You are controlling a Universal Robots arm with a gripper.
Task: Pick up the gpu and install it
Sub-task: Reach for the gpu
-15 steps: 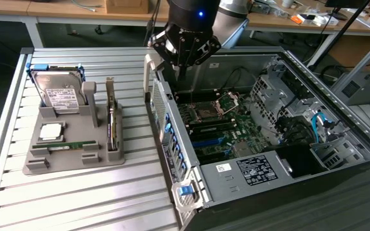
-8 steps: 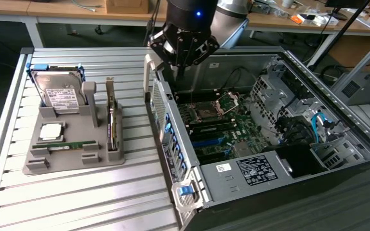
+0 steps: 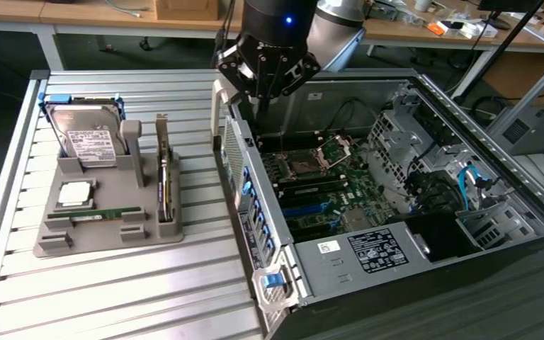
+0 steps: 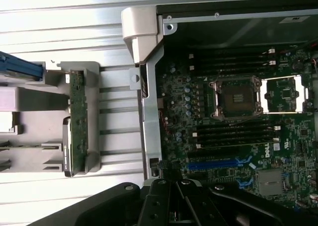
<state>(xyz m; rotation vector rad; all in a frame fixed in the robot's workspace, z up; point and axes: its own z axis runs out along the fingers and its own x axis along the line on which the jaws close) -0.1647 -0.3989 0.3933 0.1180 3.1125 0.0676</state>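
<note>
The task has barely begun, by the look of it: nothing has been lifted and nothing installed. The gpu [image 3: 163,177] stands on its long edge in a slot of the grey holder [image 3: 102,244], on the slatted tabletop [image 3: 111,297] towards the exterior view's left, beside the hard drive [image 3: 88,138], the processor chip [image 3: 76,193] and the green memory stick [image 3: 107,212]. The card sits fully in its slot, with nothing touching it.

The pincer [image 3: 258,106] hangs over the near wall of the open computer case [image 3: 348,99], at the corner nearest the holder, its fingers drawn together on nothing. It is well apart from the gpu and above both holder and case.

Inside the case the motherboard [image 3: 333,188] lies exposed. Its blue expansion slot [image 4: 213,164] is bare in the wrist view, so the card's likely place is unfilled.

As I judge it, every part of the job remains: reaching the card, gripping it, lifting it from the holder, carrying it across and seating it on the board
</note>
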